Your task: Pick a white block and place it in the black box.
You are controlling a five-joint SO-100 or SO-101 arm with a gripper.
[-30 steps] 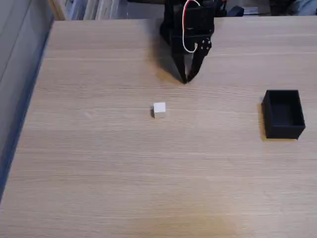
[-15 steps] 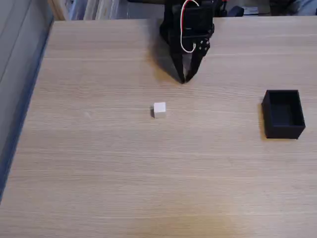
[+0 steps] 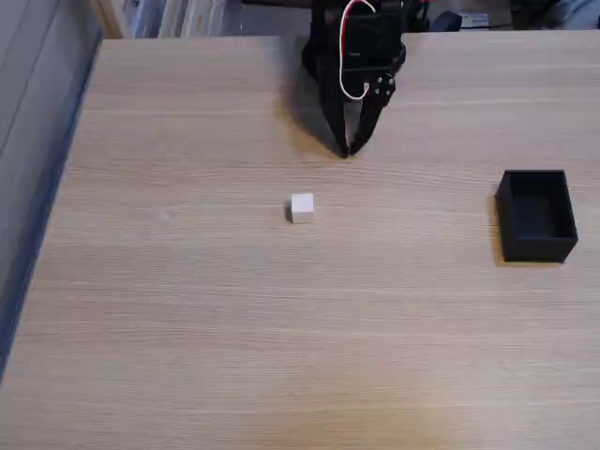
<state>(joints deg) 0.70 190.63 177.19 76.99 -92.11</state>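
Note:
A tiny white block [image 3: 301, 207] rests on the wooden table near its middle. The black box [image 3: 536, 215], open-topped and empty, stands at the right edge of the fixed view. My black gripper [image 3: 346, 150], with red and white wires on its body, hangs at the far side of the table, beyond the block and slightly to its right. Its two fingers meet at the tips, so it is shut with nothing held.
The light wooden table [image 3: 281, 328] fills most of the view. Its left edge [image 3: 66, 150] drops off to a grey floor. Shelves and clutter sit behind the far edge.
The gripper has hardly moved. The block and the box have not moved.

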